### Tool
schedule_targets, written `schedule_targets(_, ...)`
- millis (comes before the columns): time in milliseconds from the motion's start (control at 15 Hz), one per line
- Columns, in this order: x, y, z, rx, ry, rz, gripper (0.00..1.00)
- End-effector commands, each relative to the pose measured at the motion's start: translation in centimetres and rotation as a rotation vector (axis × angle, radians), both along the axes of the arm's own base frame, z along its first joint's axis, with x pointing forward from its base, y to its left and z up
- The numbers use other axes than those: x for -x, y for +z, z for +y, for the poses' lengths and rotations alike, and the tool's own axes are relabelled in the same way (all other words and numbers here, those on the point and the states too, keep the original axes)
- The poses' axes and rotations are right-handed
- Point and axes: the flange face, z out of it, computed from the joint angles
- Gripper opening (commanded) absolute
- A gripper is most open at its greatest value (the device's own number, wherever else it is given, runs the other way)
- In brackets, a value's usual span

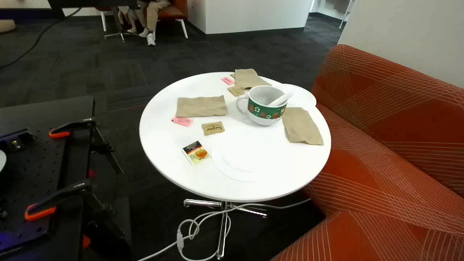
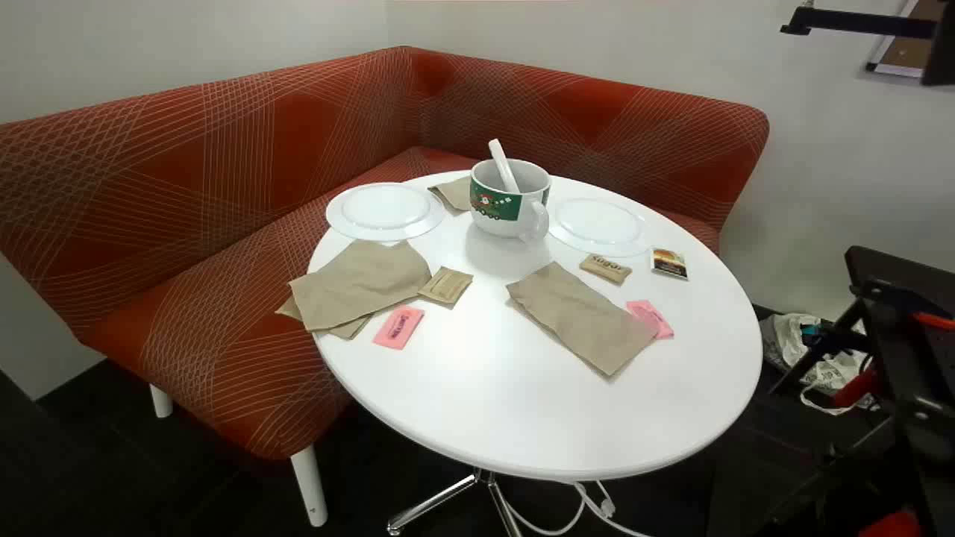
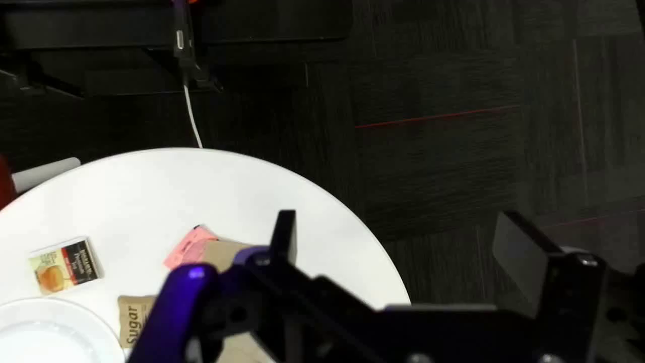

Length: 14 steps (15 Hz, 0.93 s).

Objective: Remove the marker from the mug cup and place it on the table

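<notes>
Claw (image 3: 398,237): jaws wide apart, lower right of the wrist view, holding nothing.
Marker (image 1: 281,99): white, leaning in the mug cup (image 1: 264,111), right of centre in an exterior view; the step in hand is likely the approach.
Mug cup: next, the claw should come over it (it lies outside the wrist view) and pinch the marker's raised end.
Table (image 2: 515,418): lower middle of an exterior view, a likely set-down spot.

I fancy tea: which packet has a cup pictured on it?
The black-and-yellow packet alone; the pink packets and tan packets show no such picture.
</notes>
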Motion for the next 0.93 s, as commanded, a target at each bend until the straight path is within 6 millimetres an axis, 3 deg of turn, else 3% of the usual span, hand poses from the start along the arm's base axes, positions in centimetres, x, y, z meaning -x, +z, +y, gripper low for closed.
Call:
schedule_targets(0, 0.0, 0.1, 0.0, 0.000, 0.000, 0.001, 1.00)
schedule_targets(400, -0.4, 0.1, -0.2, 0.013, -0.028, -0.013, 1.00)
schedule_targets(867, -5.7, 1.7, -4.0, 0.064, -0.217, -0.156, 1.00)
